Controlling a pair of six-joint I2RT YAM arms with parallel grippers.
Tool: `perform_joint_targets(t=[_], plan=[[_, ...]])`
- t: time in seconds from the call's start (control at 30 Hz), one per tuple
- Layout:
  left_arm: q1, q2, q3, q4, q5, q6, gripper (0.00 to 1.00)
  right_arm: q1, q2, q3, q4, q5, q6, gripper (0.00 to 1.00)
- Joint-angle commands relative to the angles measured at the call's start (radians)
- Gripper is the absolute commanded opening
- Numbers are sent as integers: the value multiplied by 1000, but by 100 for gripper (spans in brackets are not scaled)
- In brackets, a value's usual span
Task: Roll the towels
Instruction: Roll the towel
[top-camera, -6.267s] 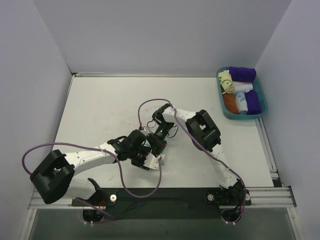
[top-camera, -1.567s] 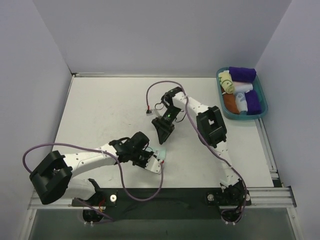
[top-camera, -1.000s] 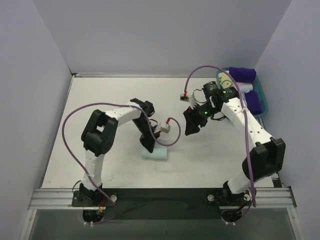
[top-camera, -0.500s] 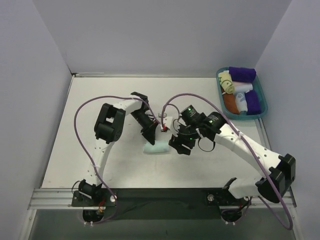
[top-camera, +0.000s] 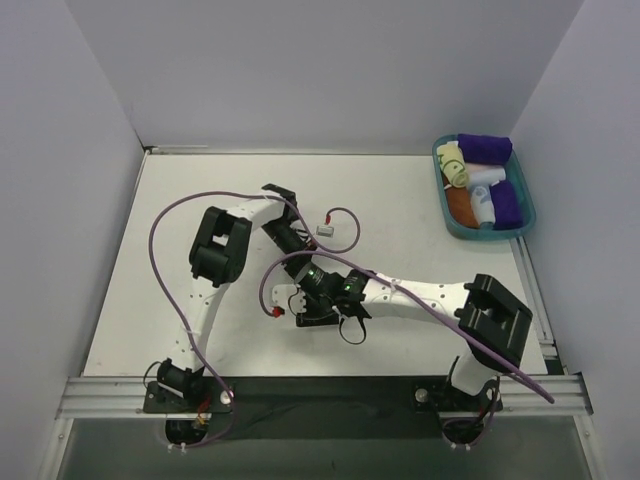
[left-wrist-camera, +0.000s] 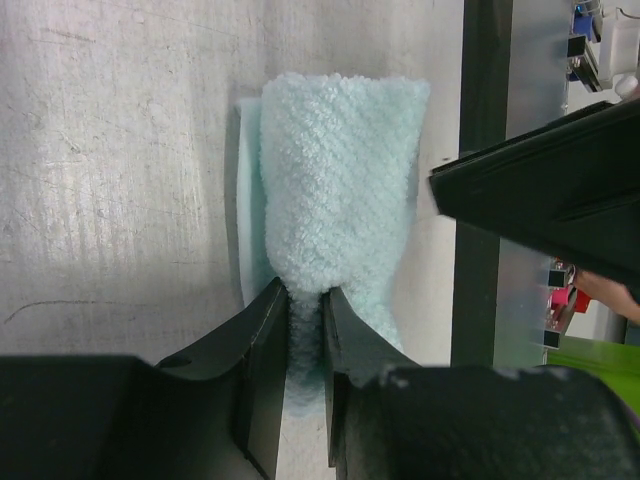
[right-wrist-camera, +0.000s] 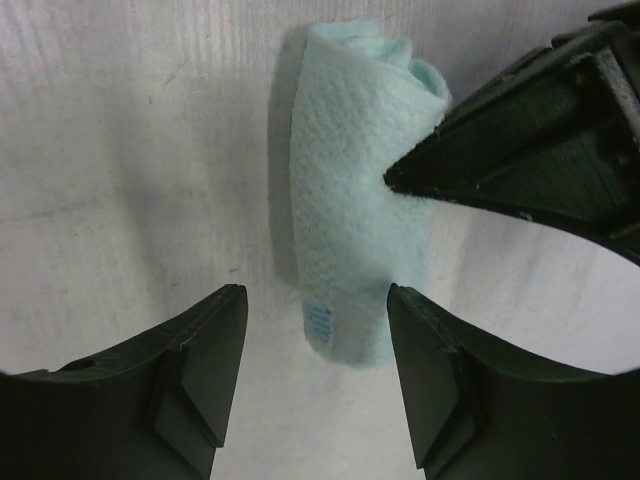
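Left pincer (left-wrist-camera: 303, 290) is clamped on one end of the mint-aqua towel (left-wrist-camera: 335, 180), its two dark fingers (left-wrist-camera: 262, 370) squeezing the fleecy cloth to a narrow waist between them. The towel lies rolled into a loose tube on the pale bench (left-wrist-camera: 120, 150), with a flat flap of the same cloth showing along one side of the roll. A small blue label (right-wrist-camera: 318, 322) sits near the end away from that grip.

The right pincer (right-wrist-camera: 315, 292) stands open, its fingers straddling the labelled end. One finger is clear of the cloth. The other overlaps the towel's edge in its own camera, and I cannot tell whether it touches.

From above, both arms meet near the middle of the bench, toward its front edge, and their wrists hide the roll almost wholly.

Well apart, at the far right corner, a teal tray (top-camera: 441, 200) holds the pale yellow towel (top-camera: 455, 165) with green marks, rolled. It is packed in among purple rolls (top-camera: 485, 148), a white roll (top-camera: 484, 200) and an orange one (top-camera: 460, 205).
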Motion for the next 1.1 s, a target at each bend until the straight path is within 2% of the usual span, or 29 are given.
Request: perform_joint_targets(t=[0.0, 0.13, 0.2, 0.3, 0.33, 0.43, 0.5, 0.53, 0.73, 0.83, 0.93, 1.03, 1.07], plan=[[-5, 53, 8, -78, -102, 76, 15, 1, 39, -35, 160, 86, -98, 58], [-2, 52, 7, -78, -99, 78, 16, -20, 107, -46, 178, 48, -116, 56], [1, 49, 2, -78, -96, 78, 20, -38, 127, -45, 177, 31, -115, 55], [7, 44, -6, -80, -88, 78, 26, -75, 156, -25, 135, -18, -110, 42], [8, 41, -9, -78, -84, 78, 28, -100, 159, -17, 96, -56, -97, 32], [22, 24, -29, -84, -58, 73, 33, -131, 173, 32, -7, -157, -66, 18], [42, 9, -39, -84, -32, 63, 37, -151, 170, 52, -44, -214, -63, 15], [53, 3, -50, -84, -22, 59, 43, -152, 171, 58, -79, -225, -60, 12], [179, -43, -110, -36, 59, -48, 56, -166, 194, 99, -199, -323, -17, 5], [243, -86, -167, -6, 103, -83, 67, -178, 204, 122, -237, -366, 28, 2], [287, -151, -291, 82, 130, -205, 68, -203, 219, 142, -265, -412, 72, 2], [321, -233, -441, 194, 163, -264, 68, -229, 243, 179, -294, -449, 106, 1], [362, -259, -493, 233, 182, -314, 67, -235, 248, 185, -299, -458, 114, 1]])
